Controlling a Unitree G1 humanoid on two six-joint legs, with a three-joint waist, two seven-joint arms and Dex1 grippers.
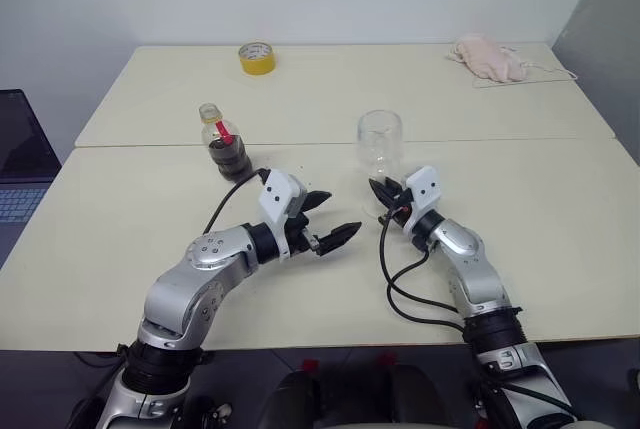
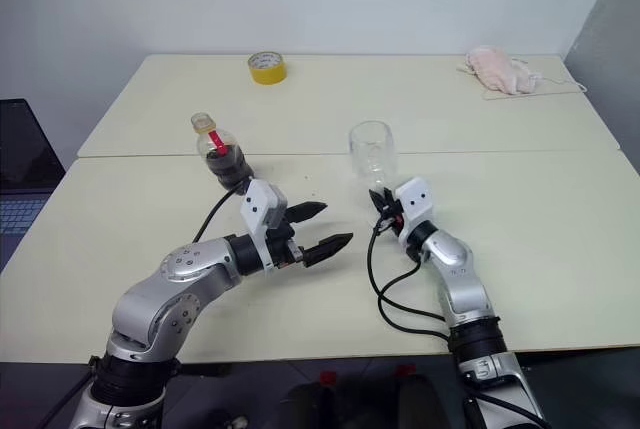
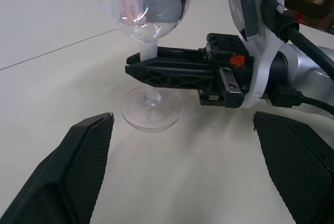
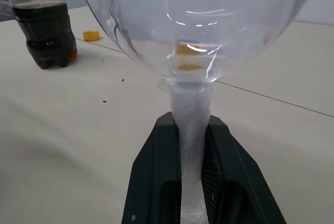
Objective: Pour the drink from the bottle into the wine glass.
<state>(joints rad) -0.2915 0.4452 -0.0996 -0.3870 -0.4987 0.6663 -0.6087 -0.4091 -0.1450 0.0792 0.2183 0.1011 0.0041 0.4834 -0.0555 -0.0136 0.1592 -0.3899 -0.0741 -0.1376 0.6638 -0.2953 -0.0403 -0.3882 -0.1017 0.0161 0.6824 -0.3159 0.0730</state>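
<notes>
The wine glass (image 1: 380, 154) stands upright on the pale table (image 1: 560, 239), near the middle and just on the robot's side of the seam where the two tabletops meet; its round bowl is empty and its flat foot rests on the surface. The right gripper (image 3: 136, 69) has its two black fingers pressed together on the thin stem, just under the bowl (the right wrist view shows the stem squeezed between the two pads, with a whitish wrap around it). To the robot's left of the glass, and a little farther back, the bottle (image 1: 224, 143) stands upright right at the seam, well apart from both grippers; the dark brown drink (image 4: 48, 33) fills its rounded lower body, the upper part is clear, and a red label strip (image 1: 224, 133) shows against it. In the right wrist view the small yellow thing that shows beside the bottle is the tape roll, much farther back on the table. The left gripper (image 1: 328, 221) hangs over the table in front of the bottle and to the left of the glass, its fingers spread wide apart with nothing between them, pointing toward the glass. Farther off, the yellow tape roll (image 1: 256, 57) sits near the far edge of the table, and a crumpled pinkish cloth (image 1: 490, 58) lies at the far right corner.
</notes>
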